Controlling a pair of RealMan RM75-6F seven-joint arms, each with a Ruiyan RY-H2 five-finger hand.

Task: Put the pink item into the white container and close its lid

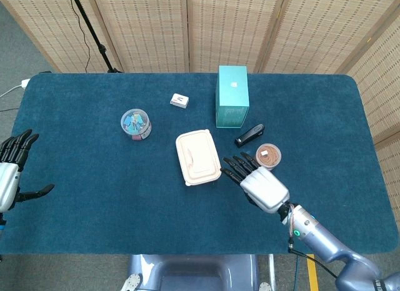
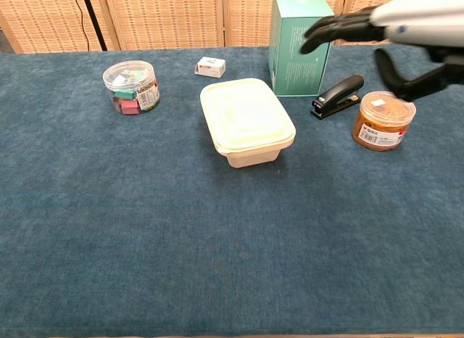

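The white container (image 1: 199, 157) (image 2: 246, 120) stands mid-table with its lid on. A small white box with a pinkish side (image 1: 179, 100) (image 2: 209, 66) lies behind it. I cannot tell whether that box is the pink item. My right hand (image 1: 259, 185) (image 2: 413, 22) hovers just right of the container, fingers spread toward it, holding nothing. It is above the table and touches nothing. My left hand (image 1: 9, 172) is at the far left edge, fingers spread and empty; the chest view does not show it.
A clear jar of coloured clips (image 1: 135, 123) (image 2: 131, 86) stands left of the container. A tall teal box (image 1: 232, 96) (image 2: 300, 42), a black stapler (image 1: 249, 134) (image 2: 337, 96) and a brown-filled jar (image 1: 267, 157) (image 2: 383, 120) crowd the right side, close by my right hand.
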